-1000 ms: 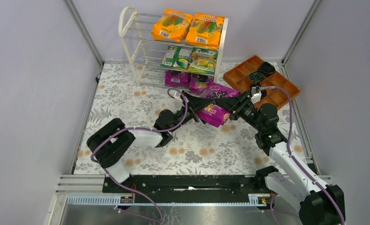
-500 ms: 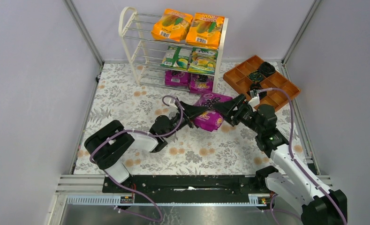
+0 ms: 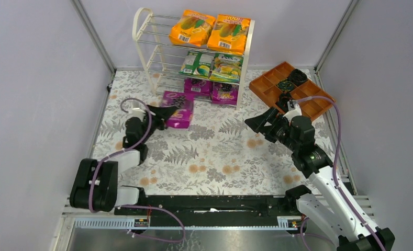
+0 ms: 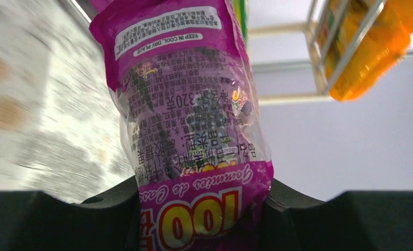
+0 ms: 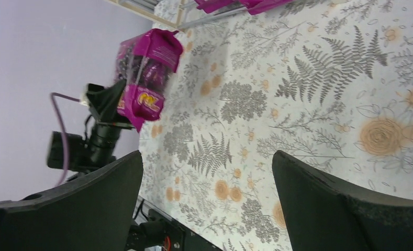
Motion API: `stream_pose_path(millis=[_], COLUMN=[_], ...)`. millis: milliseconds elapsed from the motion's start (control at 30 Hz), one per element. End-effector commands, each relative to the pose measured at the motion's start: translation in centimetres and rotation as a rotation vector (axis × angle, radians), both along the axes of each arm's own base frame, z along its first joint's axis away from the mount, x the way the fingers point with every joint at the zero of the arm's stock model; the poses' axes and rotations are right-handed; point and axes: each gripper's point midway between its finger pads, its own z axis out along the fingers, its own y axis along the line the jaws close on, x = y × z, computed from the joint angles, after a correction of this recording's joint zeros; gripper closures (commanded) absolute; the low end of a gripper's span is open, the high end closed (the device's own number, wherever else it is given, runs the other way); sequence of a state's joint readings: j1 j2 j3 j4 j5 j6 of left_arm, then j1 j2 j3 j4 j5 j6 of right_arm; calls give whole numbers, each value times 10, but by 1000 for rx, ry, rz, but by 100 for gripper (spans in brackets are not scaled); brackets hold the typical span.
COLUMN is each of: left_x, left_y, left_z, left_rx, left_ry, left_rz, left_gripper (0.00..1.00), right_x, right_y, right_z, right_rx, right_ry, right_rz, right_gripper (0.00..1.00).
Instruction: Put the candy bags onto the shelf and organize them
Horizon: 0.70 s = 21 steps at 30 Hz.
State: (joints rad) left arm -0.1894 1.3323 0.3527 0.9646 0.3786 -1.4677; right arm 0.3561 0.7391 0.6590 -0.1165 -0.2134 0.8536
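My left gripper (image 3: 161,113) is shut on a purple candy bag (image 3: 177,109) and holds it just in front of the bottom left of the cream-white shelf (image 3: 144,47). The bag fills the left wrist view (image 4: 193,125) and shows in the right wrist view (image 5: 144,73). The shelf holds two orange bags (image 3: 209,31) on top, two green-yellow bags (image 3: 212,65) in the middle and two purple bags (image 3: 212,90) at the bottom right. My right gripper (image 3: 254,124) is open and empty over the floral mat, right of centre; the right wrist view (image 5: 207,201) shows nothing between its jaws.
An orange compartmented tray (image 3: 269,86) with small black round objects (image 3: 292,79) lies at the back right, behind my right arm. Grey walls and metal frame posts close in both sides. The left thirds of the shelf tiers (image 3: 162,49) are bare rods.
The purple bag passed from between both grippers to my left one alone. My left arm swung left with it to the shelf's front left. My right gripper let go and drew back right.
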Motion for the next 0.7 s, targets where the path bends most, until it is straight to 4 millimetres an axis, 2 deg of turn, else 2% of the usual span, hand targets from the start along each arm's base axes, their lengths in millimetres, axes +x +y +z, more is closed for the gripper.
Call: stream_pose_path(millis=[0,67,133,267,367,433,667], left_x=[15,27,39,63,80,90,134], left_y=[47,72,83,69,69,69,75], left_z=[20,23,26,35,33,39,21], left_rx=[337,399,406,305,183,122,5], left_ry=[-207,-233,-244,-299,-291,-341,-318], left_rz=[33,109,138,31,-1,-2,-15], left_gripper=[57,57,57,54,55,55,55], right_x=[-2,-5,-6,-8,-12,-14,-20], right_y=[-9,-9,-10,-11,-14,-18,-26], right_z=[-1,-2,-3,1,3,4,7], right_rx=[-77,-83,-89,-104,-125,-137,-151], right_ry=[-27,-29,-34,-48,-56,-62,-83], right_rz=[-7,0,3,11,14,4,-27], right_gripper=[0,0,0,0,0,0,0])
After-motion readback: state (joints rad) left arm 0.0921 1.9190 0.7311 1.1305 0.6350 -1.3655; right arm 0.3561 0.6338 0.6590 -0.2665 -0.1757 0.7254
